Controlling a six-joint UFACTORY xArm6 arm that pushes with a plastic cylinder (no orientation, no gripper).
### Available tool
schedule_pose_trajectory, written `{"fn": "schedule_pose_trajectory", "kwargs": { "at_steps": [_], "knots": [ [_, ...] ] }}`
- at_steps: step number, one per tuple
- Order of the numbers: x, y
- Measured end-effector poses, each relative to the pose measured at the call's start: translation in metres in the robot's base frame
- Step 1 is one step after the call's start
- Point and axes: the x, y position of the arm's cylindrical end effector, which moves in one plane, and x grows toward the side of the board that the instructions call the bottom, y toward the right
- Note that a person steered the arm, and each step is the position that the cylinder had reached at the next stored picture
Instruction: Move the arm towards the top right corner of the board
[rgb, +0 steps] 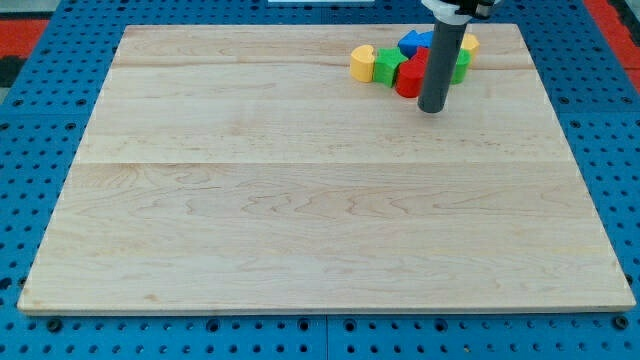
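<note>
The wooden board fills most of the view. My tip rests on the board near the view's top right, just below a tight cluster of blocks. The cluster holds a yellow heart-shaped block on its left, a green block beside it, a red block touching the rod's left side, a blue block at the top, and, right of the rod, a green block with a yellow block above it. The rod hides parts of the cluster's middle.
A blue perforated table surrounds the board on all sides. A red patch shows at the view's top left and another at the top right. The arm's white mount enters from the view's top.
</note>
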Motion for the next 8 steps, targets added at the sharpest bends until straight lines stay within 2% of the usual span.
{"fn": "schedule_pose_trajectory", "kwargs": {
  "at_steps": [2, 3, 4, 5, 8],
  "knots": [
    [-0.001, 0.0],
    [0.005, 0.022],
    [0.007, 0.075],
    [-0.014, 0.144],
    [-0.067, 0.156]
  ]
}}
